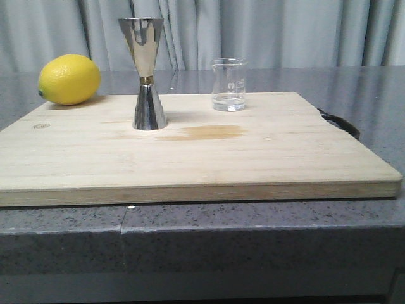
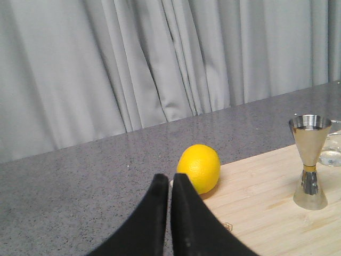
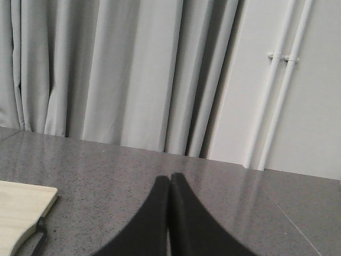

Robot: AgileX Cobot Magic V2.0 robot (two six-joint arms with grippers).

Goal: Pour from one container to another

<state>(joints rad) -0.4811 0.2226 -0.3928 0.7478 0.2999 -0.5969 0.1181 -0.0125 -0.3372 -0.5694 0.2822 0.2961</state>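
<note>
Curtain (image 1: pixel 266 31): grey, in folds, it hangs behind the whole scene.
Surface (image 1: pixel 253 228): dark grey speckled stone; it carries the board, and its front edge shows a thin vertical seam.
Board (image 1: pixel 190 158): a wide light wooden cutting board that lies flat on the surface. It has a dark strap handle (image 1: pixel 340 122) at its right end and a darker brown stain (image 1: pixel 212 132) near the middle.
Lemon (image 1: pixel 69 79): yellow, it lies on the far left corner of the board, well apart from the jigger.
Jigger (image 1: pixel 148 73): shiny steel, hourglass-shaped, with a thin brass-coloured band at the waist. It stands upright on the board, left of centre, just behind the stain. The left wrist view shows it too (image 2: pixel 309 161), with the open cup on top.
Beaker (image 1: pixel 228 85): small, clear glass, shorter than the jigger. It stands upright on the board to the right of the jigger, near it but not touching. A little clear liquid is at the bottom, and faint printing is on the wall.
Left gripper (image 2: pixel 170 184): black fingers pressed together, closed on nothing. It is held high and level, well away from the lemon.
Right gripper (image 3: pixel 169 182): fingers also closed together and empty, over the bare surface beside the board's handle end.
</note>
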